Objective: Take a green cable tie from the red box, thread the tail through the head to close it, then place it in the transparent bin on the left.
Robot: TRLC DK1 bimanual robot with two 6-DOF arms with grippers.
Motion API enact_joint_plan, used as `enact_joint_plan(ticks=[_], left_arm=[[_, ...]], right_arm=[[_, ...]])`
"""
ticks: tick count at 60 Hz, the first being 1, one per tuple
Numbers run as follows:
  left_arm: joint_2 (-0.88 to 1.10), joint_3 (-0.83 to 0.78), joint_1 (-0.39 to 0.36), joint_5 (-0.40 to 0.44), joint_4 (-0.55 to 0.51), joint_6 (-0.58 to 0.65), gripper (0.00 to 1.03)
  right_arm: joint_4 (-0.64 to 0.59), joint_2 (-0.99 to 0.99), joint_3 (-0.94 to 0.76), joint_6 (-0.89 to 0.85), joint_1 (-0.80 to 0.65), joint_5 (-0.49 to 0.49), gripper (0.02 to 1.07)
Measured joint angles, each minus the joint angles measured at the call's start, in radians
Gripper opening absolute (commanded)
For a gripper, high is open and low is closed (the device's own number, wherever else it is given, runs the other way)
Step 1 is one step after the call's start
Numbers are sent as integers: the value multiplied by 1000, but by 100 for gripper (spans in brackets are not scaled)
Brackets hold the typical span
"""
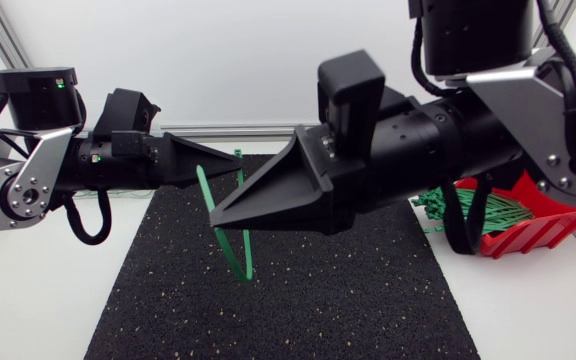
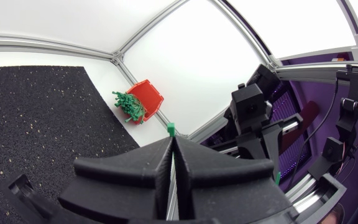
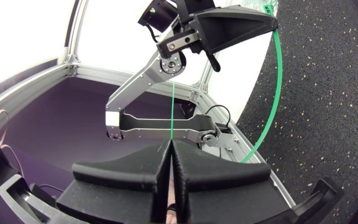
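Your left gripper (image 1: 230, 166) is clamping shut on the green cable tie (image 1: 236, 252). In the left wrist view the fingers are pressing together, and only the tie's small square end is poking out past the tips. Your right gripper (image 1: 218, 214) is pinching shut on the same tie. In the right wrist view a thin green strip is running straight out of the closed tips. The tie is arcing between your two grippers, and its middle is hanging below the right one, over the black mat (image 1: 298, 300). The tie isn't touching the mat. Both grippers are sitting close together above the mat's rear middle, with the left tips just below and behind the right tips. The red box (image 1: 528, 235) is sitting by the mat's right edge, partly hidden behind your right arm. A bundle of spare green ties (image 1: 468, 205) is spilling out of its open front toward the mat.
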Motion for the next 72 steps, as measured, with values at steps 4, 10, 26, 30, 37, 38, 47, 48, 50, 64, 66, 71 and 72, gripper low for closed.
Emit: enact_joint_plan(ticks=[4, 10, 26, 30, 37, 38, 47, 48, 50, 64, 66, 71, 72], left_arm=[[0, -3, -4, -9, 20, 0, 4], [-2, -6, -15, -24, 56, 0, 4], [-51, -38, -56, -98, 182, 1, 4], [-60, -52, -68, -117, 208, 2, 4], [-63, -92, -83, -161, 238, 30, 4], [-63, -100, -85, -167, 244, 32, 4], [-72, -156, -93, -215, 287, 50, 4], [-74, -159, -93, -218, 288, 51, 4], [-79, -165, -97, -232, 293, 54, 4], [-87, -167, -131, -265, 308, 54, 4], [-87, -167, -136, -266, 309, 53, 4], [-87, -167, -147, -275, 309, 54, 4], [-87, -167, -148, -278, 308, 53, 4]], right_arm=[[-48, 11, 44, 35, -25, -28, 8], [-142, 43, 119, 62, -50, -62, 8], [-298, 100, 214, 73, -81, -76, 8], [-309, 100, 220, 76, -94, -78, 8], [-330, 100, 222, 80, -117, -79, 8], [-332, 100, 222, 81, -121, -79, 8], [-352, 100, 222, 84, -155, -79, 8], [-354, 100, 221, 84, -161, -79, 8], [-358, 100, 219, 84, -169, -78, 8], [-400, 106, 219, 84, -195, -80, 8], [-406, 110, 217, 84, -197, -81, 8], [-414, 119, 217, 84, -207, -82, 8], [-415, 121, 216, 84, -209, -82, 8]])
